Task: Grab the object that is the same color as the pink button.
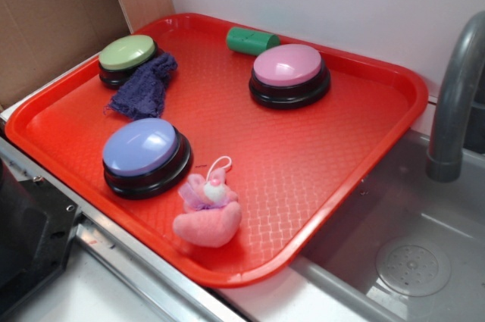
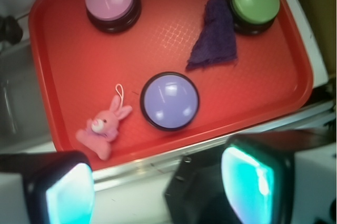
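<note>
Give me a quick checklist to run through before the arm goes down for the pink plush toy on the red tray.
1. Target matches pink button in colour: pink plush toy, ok.
2. Toy uncovered and apart from the lavender-blue button: ok.
3. Gripper open and empty, pads wide apart: ok.
4. Gripper centred over toy: not ok, the toy sits above the left-hand pad in the wrist view.
5. Toy close to the red tray rim: cannot tell whether the fingers will clear it.
6. Purple cloth and green cylinder far from the path: ok.
</note>
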You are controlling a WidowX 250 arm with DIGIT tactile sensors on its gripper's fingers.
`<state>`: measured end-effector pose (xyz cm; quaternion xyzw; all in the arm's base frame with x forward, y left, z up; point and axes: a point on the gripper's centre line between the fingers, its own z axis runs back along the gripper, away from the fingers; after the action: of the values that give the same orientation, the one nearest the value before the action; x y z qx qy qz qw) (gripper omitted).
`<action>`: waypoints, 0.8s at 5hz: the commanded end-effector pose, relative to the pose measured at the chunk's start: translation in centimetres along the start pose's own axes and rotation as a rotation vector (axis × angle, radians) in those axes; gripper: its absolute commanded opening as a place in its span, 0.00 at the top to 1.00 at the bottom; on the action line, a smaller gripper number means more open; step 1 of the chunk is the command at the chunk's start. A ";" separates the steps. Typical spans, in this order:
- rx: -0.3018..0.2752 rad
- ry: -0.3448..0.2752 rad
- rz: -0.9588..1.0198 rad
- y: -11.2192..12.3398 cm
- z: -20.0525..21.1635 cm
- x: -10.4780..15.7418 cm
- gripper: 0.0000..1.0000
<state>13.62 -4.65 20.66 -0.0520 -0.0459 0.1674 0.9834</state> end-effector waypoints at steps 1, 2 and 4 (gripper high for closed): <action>-0.056 0.018 0.409 -3.4 -6.2 1.0 0.00; -0.116 0.034 0.526 -4.2 -9.9 0.9 0.00; -0.092 0.059 0.548 -6.7 -15.6 0.8 0.00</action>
<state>17.49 -11.77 5.42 -0.0972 0.0020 0.4244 0.9002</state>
